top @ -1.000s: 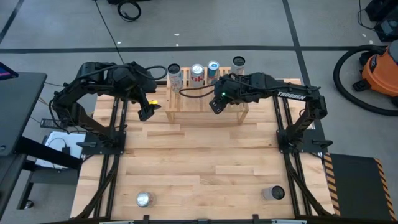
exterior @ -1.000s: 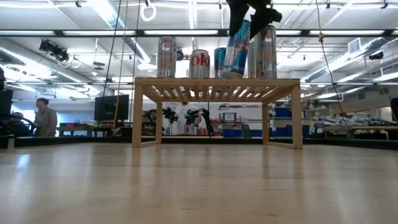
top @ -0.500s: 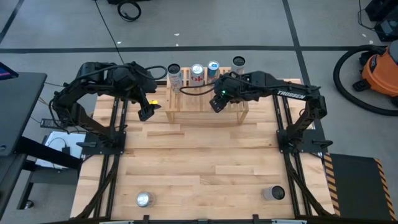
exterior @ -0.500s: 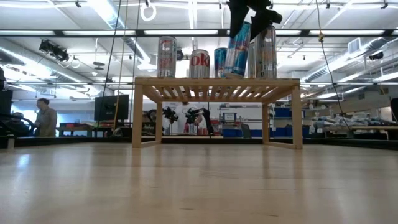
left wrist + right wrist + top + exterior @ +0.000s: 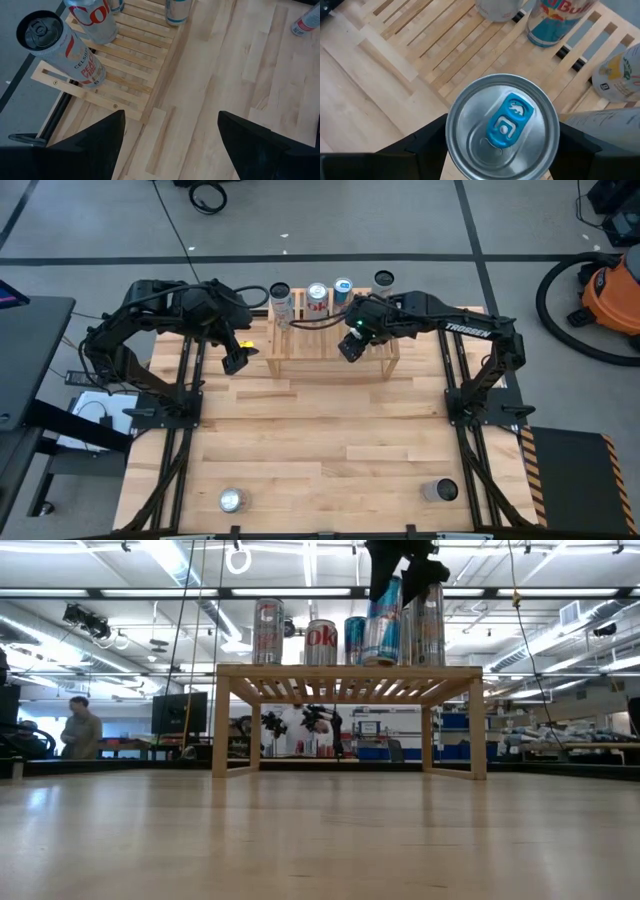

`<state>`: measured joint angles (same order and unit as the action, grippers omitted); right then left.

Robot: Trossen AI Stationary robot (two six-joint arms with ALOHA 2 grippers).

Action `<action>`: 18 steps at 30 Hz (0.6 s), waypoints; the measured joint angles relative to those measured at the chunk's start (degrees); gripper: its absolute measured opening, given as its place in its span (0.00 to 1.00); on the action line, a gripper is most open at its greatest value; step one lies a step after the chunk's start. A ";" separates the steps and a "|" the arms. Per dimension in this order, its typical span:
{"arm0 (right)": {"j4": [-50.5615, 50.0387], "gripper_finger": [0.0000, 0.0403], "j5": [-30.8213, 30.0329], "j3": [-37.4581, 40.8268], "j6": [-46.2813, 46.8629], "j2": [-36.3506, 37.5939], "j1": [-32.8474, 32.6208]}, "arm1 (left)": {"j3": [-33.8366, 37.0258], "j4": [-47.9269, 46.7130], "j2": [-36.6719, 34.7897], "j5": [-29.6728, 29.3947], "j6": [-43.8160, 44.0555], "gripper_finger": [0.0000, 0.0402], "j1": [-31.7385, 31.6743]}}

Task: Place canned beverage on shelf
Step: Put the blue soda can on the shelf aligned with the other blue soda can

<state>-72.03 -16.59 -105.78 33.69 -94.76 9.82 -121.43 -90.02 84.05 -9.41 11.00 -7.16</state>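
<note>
Can [image 5: 502,127]: clamped between the right gripper [image 5: 352,340] fingers, base meeting the slats, slightly tilted.
Shelf [image 5: 300,350]: far table edge; cans lined along its back, front row free.
Left gripper [image 5: 232,360]: spread wide, empty, waiting beside the shelf's left end.

Bright, even light throughout, from long ceiling strip lights [image 5: 180,560] in the low view. Soft glare on the near table top [image 5: 320,840], which blurs toward the lens. Faint shadows under the arms in the high view. Sharp silver can lid [image 5: 502,135], fingers dark.
</note>
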 joint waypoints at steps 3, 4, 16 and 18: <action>0.10 0.73 -0.40 0.00 -0.36 0.04 0.10 | -0.02 0.01 0.00 0.00 -0.99 0.80 0.01; 0.14 0.73 -0.71 0.00 -0.38 0.04 0.10 | -0.02 0.00 0.00 0.00 -1.09 0.80 0.00; 4.10 0.74 -1.64 0.00 -1.30 0.04 -0.06 | -0.02 0.00 0.00 0.00 -1.13 0.80 0.02; 4.08 0.74 -1.68 0.00 -1.33 0.04 -0.06 | -0.02 0.00 0.00 0.01 -1.14 0.80 0.02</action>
<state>-67.94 -18.27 -105.78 32.36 -94.72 9.76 -121.45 -90.02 84.05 -9.40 9.86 -7.14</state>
